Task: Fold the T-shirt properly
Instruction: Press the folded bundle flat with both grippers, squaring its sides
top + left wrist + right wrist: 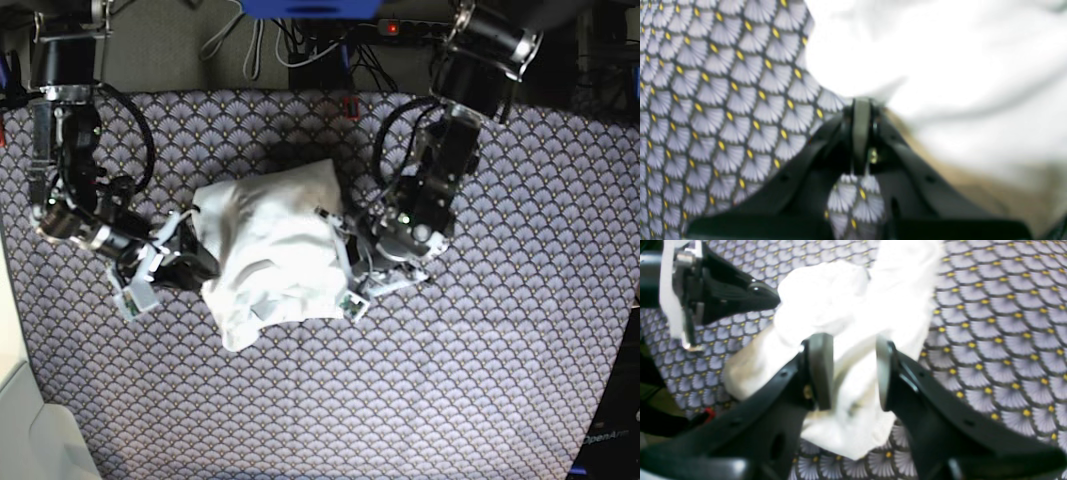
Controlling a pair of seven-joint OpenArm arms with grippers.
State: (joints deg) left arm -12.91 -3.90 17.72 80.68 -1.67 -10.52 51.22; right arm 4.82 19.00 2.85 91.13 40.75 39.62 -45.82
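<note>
The white T-shirt point(270, 250) lies crumpled in a heap in the middle of the patterned table. My left gripper point(340, 255) is at its right edge in the base view. In the left wrist view its fingers point(862, 110) are pressed together at the hem of the blurred T-shirt point(940, 66), pinching it. My right gripper point(200, 265) is at the heap's left edge. In the right wrist view it point(853, 366) stands open, with the T-shirt point(840, 300) below its pads point(821, 366). The left gripper point(775, 300) shows there at top left, its tip touching the cloth.
A grey-violet fan-patterned cloth with yellow dots point(450, 380) covers the whole table. Cables and a power strip point(410, 28) lie beyond the far edge. A pale surface point(20, 420) borders the table at the lower left. Both arms' bases stand at the back corners.
</note>
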